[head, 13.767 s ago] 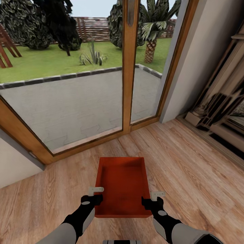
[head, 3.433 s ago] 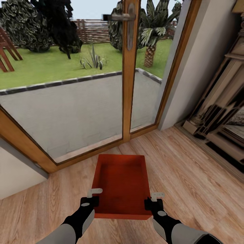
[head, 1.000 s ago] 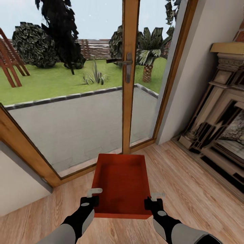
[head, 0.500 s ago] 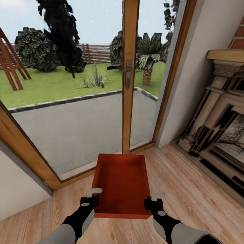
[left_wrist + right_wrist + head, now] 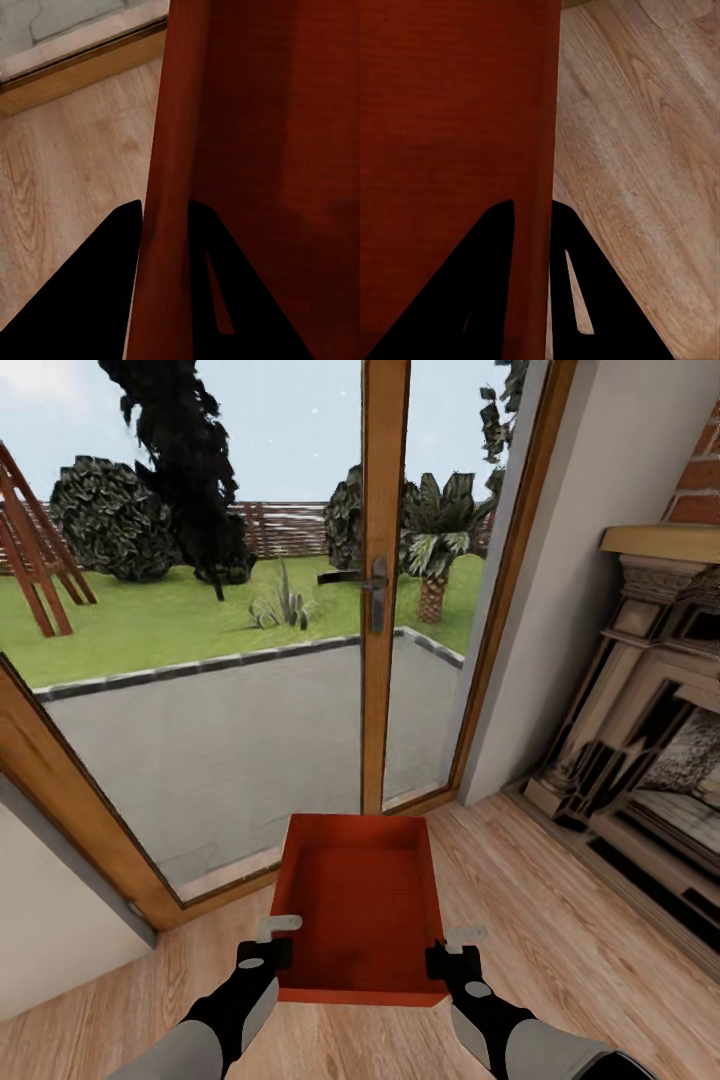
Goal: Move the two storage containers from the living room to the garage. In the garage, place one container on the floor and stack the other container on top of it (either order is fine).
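Observation:
I hold one orange-red storage container (image 5: 358,900) level in front of me above the light wood-plank living room floor (image 5: 560,920). My left gripper (image 5: 278,952) is shut on its left side wall near the near corner. In the left wrist view that wall (image 5: 166,225) runs between the two dark fingers (image 5: 112,285). On the opposite side my right gripper (image 5: 448,958) is shut on the right wall, which the right wrist view shows as a thin wall (image 5: 544,217) pinched by its fingers (image 5: 487,285). The second container is out of view.
Wood-framed glass garden doors (image 5: 378,590) with a handle (image 5: 372,582) stand straight ahead, patio and lawn beyond. A stone fireplace (image 5: 650,740) with a wooden mantel (image 5: 660,542) and red brick (image 5: 700,470) is at the right. A white wall (image 5: 50,900) stands at the left.
The camera has tilted up over the last second, so more sky, mantel and brick show. The container stays in the same place between both shut grippers.

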You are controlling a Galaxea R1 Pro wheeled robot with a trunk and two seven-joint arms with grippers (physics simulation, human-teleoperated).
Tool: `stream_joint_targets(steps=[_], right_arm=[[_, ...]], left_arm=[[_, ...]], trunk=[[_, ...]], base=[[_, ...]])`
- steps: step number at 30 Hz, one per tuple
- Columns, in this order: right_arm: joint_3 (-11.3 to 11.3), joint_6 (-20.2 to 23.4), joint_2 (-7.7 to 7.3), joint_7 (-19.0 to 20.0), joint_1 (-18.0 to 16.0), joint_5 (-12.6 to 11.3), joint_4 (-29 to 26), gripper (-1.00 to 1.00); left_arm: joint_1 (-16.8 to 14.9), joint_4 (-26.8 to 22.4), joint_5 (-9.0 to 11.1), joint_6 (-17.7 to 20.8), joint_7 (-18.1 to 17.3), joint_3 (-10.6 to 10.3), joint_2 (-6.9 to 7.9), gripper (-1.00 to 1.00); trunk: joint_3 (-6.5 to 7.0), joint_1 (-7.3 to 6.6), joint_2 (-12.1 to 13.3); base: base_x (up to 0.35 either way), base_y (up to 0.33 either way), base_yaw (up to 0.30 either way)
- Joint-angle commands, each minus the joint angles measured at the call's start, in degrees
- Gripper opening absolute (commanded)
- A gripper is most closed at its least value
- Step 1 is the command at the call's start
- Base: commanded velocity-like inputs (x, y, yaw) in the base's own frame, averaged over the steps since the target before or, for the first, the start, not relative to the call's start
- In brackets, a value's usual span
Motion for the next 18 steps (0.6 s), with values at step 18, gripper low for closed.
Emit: stream_joint_targets(steps=[18], right_arm=[[0.20,-0.39,-0.01,-0.11,-0.02,-1.37,0.46,-1.00]], left_arm=[[-0.05,-1.68,-0.71,0.23,0.44,1.37,0.07,-1.00]], trunk=[[4.87,-3.96,7.20]], base=[[0.000,0.000,0.000]])
